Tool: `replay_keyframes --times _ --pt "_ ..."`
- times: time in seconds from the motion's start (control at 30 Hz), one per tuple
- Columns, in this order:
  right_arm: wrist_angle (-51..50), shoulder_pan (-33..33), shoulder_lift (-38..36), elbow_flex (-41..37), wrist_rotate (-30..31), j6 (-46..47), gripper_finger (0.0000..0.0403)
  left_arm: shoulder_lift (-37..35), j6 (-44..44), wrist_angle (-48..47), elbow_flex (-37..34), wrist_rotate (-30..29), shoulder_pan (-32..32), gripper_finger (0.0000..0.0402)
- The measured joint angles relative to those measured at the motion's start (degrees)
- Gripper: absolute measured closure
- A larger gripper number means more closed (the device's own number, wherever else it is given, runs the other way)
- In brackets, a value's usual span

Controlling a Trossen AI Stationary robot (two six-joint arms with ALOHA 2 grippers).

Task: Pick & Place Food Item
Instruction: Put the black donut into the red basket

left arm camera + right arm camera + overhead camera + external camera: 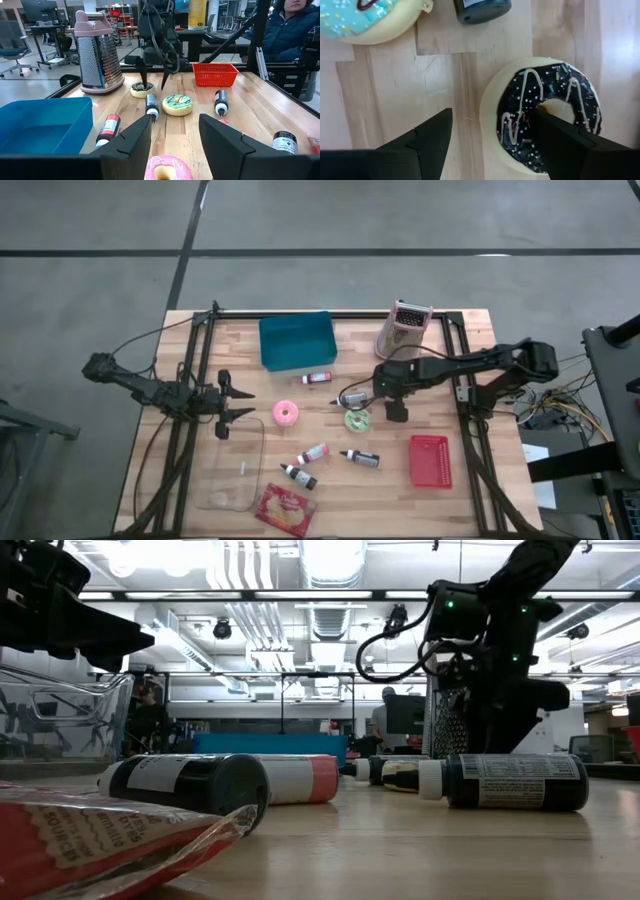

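A chocolate donut (545, 115) with white drizzle lies flat on the wooden table (480, 430), and is hidden under my right gripper in the high view (351, 398). My right gripper (492, 120) is open and points down at it. One finger stands over the donut's middle and the other over bare table beside its rim. A green-iced donut (357, 420) lies just nearer, and a pink donut (286, 413) lies to the left. My left gripper (240, 404) is open and empty, level, just left of the pink donut (167, 169). My right gripper comes from above with its fingers pointing down. One finger (144, 75) is over the chocolate donut's hole and the other (165, 80) is outside its rim (492, 107). I cannot tell whether either finger touches the donut, which lies flat on the table.
A blue bin (296, 340) and a pink-topped grater (405, 328) stand at the far side. A red basket (430, 460) is at the near right. A clear container (235, 470) and a red packet (285, 510) are at the near left. Several small bottles (313, 452) lie around the donuts.
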Motion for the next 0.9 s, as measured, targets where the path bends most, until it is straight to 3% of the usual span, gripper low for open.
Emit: replay_keyframes --times 0.43,0.8,0.9 --pt "1.90 0.05 0.54 -0.11 1.44 1.29 0.0231 0.52 0.00 0.00 0.00 -0.04 0.02 0.0234" --pt "1.85 0.05 0.63 -0.13 1.65 1.70 0.0373 0.57 0.02 0.00 0.00 -0.04 0.00 0.0234" --pt "1.79 0.05 0.63 -0.13 1.63 1.73 0.0387 0.57 0.02 0.00 0.00 -0.04 0.01 0.0234"
